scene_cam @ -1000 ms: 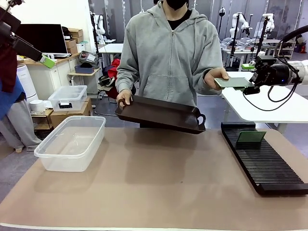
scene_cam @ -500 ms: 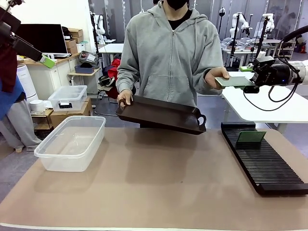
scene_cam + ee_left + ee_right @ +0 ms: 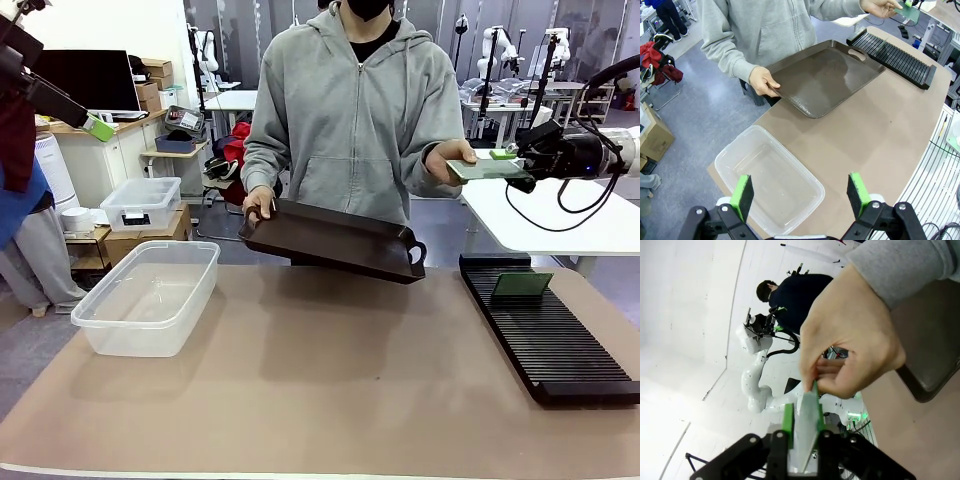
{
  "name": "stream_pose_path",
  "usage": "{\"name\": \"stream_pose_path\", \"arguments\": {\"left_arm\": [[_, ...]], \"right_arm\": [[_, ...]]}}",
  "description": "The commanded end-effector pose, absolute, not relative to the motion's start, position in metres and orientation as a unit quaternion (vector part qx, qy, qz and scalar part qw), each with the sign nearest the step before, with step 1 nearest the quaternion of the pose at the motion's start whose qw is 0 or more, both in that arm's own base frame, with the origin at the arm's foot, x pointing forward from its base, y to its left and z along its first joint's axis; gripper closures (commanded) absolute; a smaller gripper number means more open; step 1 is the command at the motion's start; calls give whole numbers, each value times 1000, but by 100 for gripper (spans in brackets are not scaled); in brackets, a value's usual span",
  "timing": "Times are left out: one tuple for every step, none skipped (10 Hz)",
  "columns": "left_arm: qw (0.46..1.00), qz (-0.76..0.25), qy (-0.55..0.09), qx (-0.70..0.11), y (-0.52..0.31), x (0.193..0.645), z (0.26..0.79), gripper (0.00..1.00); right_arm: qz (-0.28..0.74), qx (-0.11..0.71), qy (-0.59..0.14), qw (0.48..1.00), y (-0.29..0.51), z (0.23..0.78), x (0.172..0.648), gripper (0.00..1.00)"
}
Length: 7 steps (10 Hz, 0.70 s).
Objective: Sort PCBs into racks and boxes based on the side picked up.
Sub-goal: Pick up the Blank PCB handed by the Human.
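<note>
Midway, we judge: our right gripper [image 3: 508, 164] clamps a PCB [image 3: 480, 170] that the person's hand [image 3: 446, 160] holds out, while a second PCB [image 3: 522, 285] already stands in the rack [image 3: 560, 350]. Our left gripper [image 3: 802, 195] hangs open above the empty tub [image 3: 770, 175]. The clamped board's sorting remains.

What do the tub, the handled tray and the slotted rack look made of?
Tub: clear plastic, slightly cloudy; the table shows through. Tray: dark brown, semi-gloss, probably moulded plastic; reflections on its floor. Rack: matt black, likely plastic; material not certain.
</note>
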<state>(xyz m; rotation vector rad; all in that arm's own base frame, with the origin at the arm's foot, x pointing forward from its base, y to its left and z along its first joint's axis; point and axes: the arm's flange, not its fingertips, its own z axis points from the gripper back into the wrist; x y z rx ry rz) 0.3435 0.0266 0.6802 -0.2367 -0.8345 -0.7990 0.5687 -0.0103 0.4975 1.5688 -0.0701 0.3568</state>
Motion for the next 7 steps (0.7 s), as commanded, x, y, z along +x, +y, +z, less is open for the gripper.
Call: {"name": "stream_pose_path", "arguments": {"left_arm": [[829,-377,-398,-114,27,344,678,0],[829,-377,-398,-114,27,344,678,0],[829,-377,-398,-114,27,344,678,0],[829,-377,-398,-114,27,344,678,0],[829,-377,-398,-114,27,344,678,0],[829,-377,-398,-114,27,344,678,0],[829,-377,-398,-114,27,344,678,0]], "right_arm": [[143,719,-22,680,-11,501,567,100],[142,720,-20,679,-8,499,566,100],[142,723,-14,676,-9,499,568,100],[141,726,-7,673,-10,498,569,100],[140,730,-5,669,-9,497,568,100],[139,733,-2,666,-9,497,569,100],[139,734,1,665,-10,498,569,100]]}}
